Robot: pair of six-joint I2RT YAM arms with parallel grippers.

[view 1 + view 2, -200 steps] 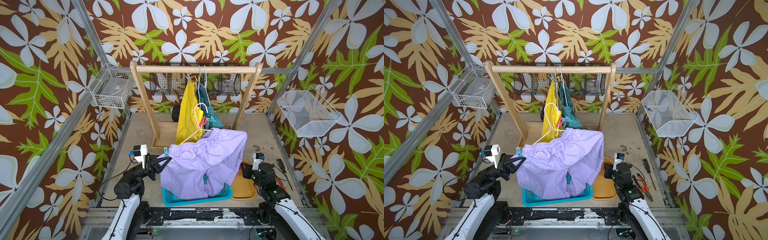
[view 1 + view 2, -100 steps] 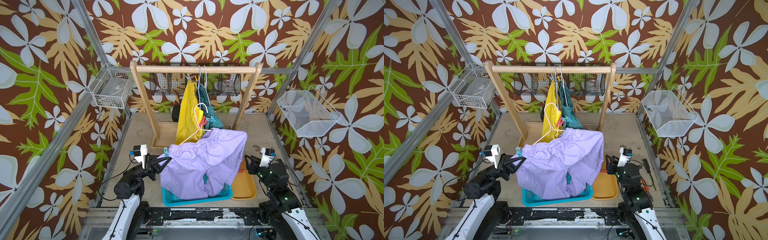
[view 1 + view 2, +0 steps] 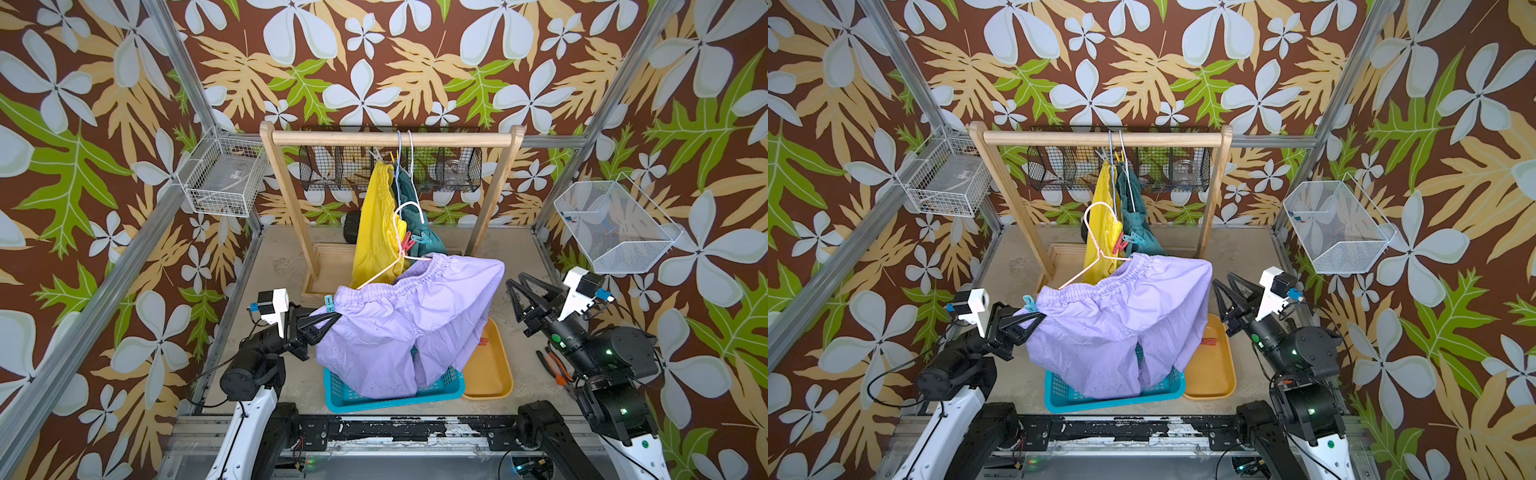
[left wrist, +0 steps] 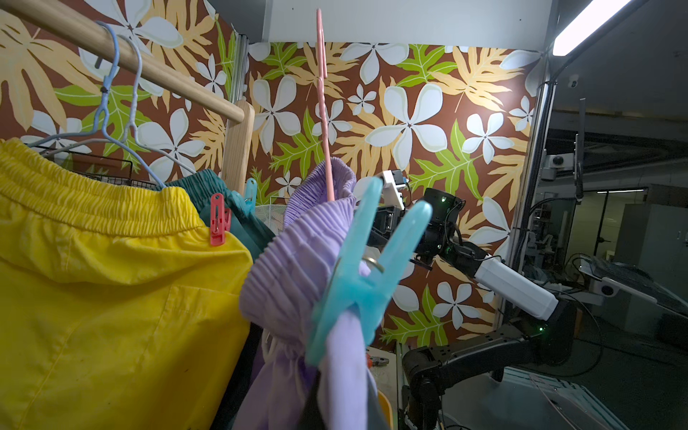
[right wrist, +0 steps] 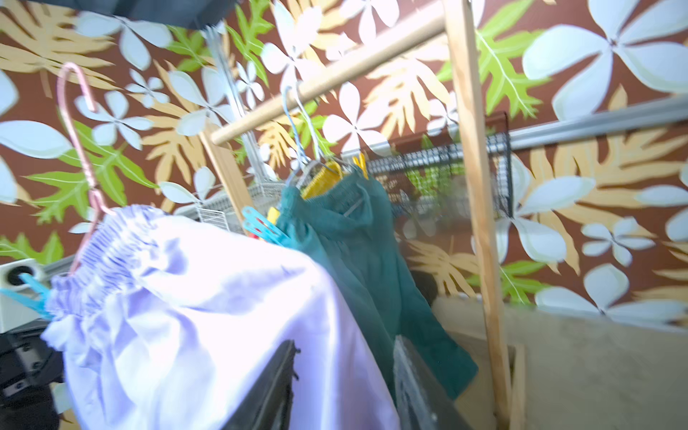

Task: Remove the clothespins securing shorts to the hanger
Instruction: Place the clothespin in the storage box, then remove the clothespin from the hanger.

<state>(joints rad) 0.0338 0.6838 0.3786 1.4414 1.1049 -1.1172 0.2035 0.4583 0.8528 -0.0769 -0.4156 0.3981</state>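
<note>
Pinching limp lilac shorts at nine o'clock, the left gripper was clamped on the fabric; the right gripper stood parted, empty. The springy light blue clothespin probably needed squeezing at its splayed tails.

Lilac fabric shorts with a gathered elastic waist hang away from the wooden rail on a pink wire hanger. A light blue plastic clothespin clamps one end of the waistband. On the rail hang bright yellow shorts, pinched by a red-pink clothespin, and teal green shorts, pinched by a teal clothespin. Another red clothespin lies loose in the orange tray.
</note>
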